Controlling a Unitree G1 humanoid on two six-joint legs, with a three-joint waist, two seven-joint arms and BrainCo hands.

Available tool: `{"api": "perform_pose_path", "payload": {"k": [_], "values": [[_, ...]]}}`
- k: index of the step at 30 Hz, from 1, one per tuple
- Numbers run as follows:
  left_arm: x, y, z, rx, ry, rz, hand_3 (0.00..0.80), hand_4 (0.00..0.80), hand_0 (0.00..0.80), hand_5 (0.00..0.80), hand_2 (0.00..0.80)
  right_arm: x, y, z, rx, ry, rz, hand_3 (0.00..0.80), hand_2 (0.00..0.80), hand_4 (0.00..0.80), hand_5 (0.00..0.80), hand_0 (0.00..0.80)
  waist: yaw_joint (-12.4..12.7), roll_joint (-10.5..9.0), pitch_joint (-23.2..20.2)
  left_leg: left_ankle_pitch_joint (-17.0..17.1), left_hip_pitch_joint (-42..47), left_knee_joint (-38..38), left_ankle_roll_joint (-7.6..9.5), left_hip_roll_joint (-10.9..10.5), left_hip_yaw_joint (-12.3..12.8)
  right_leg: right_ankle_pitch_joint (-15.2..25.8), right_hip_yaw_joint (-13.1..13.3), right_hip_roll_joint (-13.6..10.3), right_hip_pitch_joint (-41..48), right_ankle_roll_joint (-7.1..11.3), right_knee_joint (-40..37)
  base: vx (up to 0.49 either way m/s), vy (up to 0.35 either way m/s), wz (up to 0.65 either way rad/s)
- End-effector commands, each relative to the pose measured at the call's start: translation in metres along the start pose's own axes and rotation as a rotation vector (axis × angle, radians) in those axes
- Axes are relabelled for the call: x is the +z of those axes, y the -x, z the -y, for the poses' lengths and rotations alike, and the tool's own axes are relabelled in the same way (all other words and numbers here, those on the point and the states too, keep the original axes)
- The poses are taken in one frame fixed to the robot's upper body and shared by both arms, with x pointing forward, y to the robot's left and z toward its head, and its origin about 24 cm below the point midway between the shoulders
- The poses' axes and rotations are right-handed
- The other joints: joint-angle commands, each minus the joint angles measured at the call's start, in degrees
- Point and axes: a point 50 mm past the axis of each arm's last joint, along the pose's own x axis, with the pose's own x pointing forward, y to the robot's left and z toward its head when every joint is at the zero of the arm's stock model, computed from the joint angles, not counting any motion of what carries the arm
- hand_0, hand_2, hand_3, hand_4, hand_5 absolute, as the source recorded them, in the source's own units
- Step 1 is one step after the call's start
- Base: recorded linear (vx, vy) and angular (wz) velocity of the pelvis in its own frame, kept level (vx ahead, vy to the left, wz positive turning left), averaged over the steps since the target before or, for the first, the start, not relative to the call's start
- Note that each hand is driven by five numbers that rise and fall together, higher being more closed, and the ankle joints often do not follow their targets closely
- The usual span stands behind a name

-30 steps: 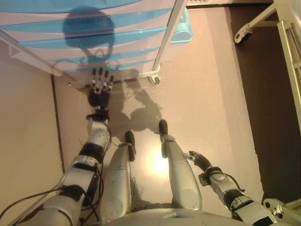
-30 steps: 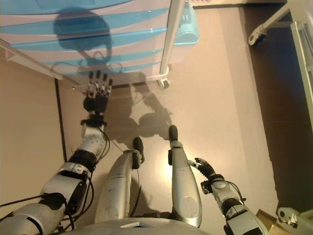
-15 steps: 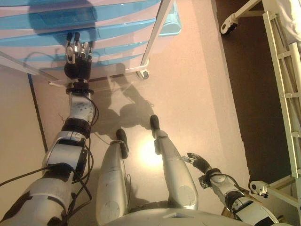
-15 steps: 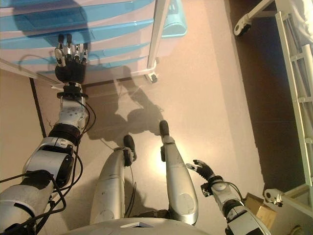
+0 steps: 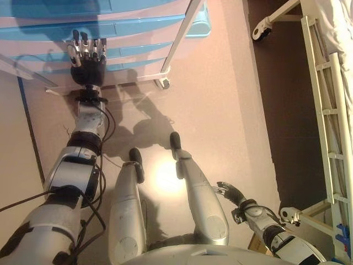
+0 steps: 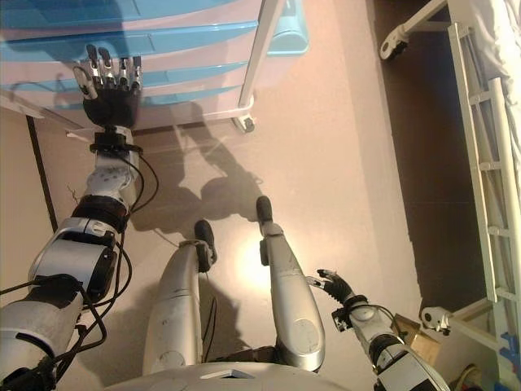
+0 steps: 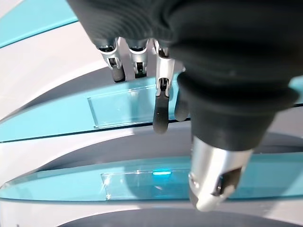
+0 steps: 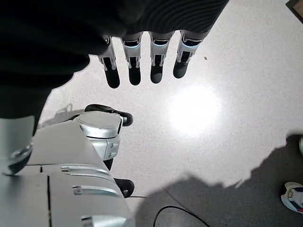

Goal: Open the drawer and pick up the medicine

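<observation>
A white drawer cabinet [image 5: 144, 40] with several translucent blue drawer fronts [image 7: 124, 108] stands on casters ahead of me; every drawer I can see is closed. My left hand [image 5: 86, 59] reaches out to it with straight fingers [image 7: 160, 112], their tips just in front of one of the lower blue fronts, and it holds nothing. No medicine shows in any view. My right hand [image 5: 231, 192] hangs low by my right side, fingers [image 8: 134, 70] relaxed and straight above the floor, empty.
The cabinet's front caster [image 5: 161, 83] rests on the beige floor. A white railed bed frame [image 5: 324, 113] on wheels runs along the right over a dark floor strip. A cardboard box [image 6: 414, 337] lies near my right arm. A person's shoe [image 8: 292, 196] shows behind.
The camera has shifted. My left hand has moved from below the cabinet's bottom frame up onto the lower drawer fronts. The right hand has stayed at my side.
</observation>
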Motion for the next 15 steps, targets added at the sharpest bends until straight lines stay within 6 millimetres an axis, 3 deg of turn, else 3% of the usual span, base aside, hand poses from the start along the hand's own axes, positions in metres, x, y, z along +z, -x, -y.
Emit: {"api": "perform_pose_path", "payload": {"k": [1, 7, 10, 11, 15], "values": [[0.027, -0.056, 0.071, -0.332, 0.048, 0.074, 0.000, 0.000, 0.000, 0.000, 0.000, -0.020, 0.007, -0.015, 0.051, -0.016, -0.043, 0.000, 0.000, 0.000, 0.000, 0.000, 1.0, 0.26, -1.2, -4.0, 0.6, 0.9, 1.48, -3.6, 1.6, 0.1, -3.0, 2.6, 4.9, -3.21, -3.0, 0.019, -0.091, 0.04], [0.014, -0.046, 0.054, -0.238, 0.093, 0.047, 0.000, 0.000, 0.000, 0.000, 0.000, -0.015, 0.003, -0.026, 0.078, -0.030, -0.040, 0.000, 0.000, 0.000, 0.000, 0.000, 1.7, -1.14, -0.6, -2.6, 1.0, -0.6, 1.78, -3.9, 2.1, 1.1, -3.7, 2.5, 6.5, -3.33, -4.5, -0.042, -0.093, 0.06], [0.004, -0.035, 0.039, -0.162, 0.099, 0.020, 0.000, 0.000, 0.000, 0.000, 0.000, -0.011, 0.001, -0.031, 0.085, -0.039, -0.033, 0.000, 0.000, 0.000, 0.000, 0.000, 2.4, -1.11, -0.8, -3.9, 2.2, -1.9, 1.61, -4.2, 1.3, -0.1, -3.8, 3.0, 7.8, -3.01, -5.0, 0.036, -0.062, 0.07], [0.000, -0.027, 0.030, -0.130, 0.106, 0.009, 0.000, 0.000, 0.000, 0.000, 0.000, -0.008, -0.001, -0.034, 0.085, -0.046, -0.026, 0.000, 0.000, 0.000, 0.000, 0.000, 2.6, -1.70, -0.4, -2.1, 1.8, -2.6, 1.77, -4.3, 2.0, 1.0, -4.0, 2.7, 7.8, -3.23, -5.6, 0.001, -0.066, -0.02], [-0.007, -0.014, 0.015, -0.077, 0.110, -0.015, 0.000, 0.000, 0.000, 0.000, 0.000, -0.003, -0.003, -0.038, 0.088, -0.053, -0.014, 0.000, 0.000, 0.000, 0.000, 0.000, 3.1, -2.11, -0.2, -1.8, 2.7, -4.5, 1.78, -4.5, 1.9, 0.9, -4.1, 3.1, 8.7, -3.13, -6.7, -0.026, -0.061, 0.02]]}}
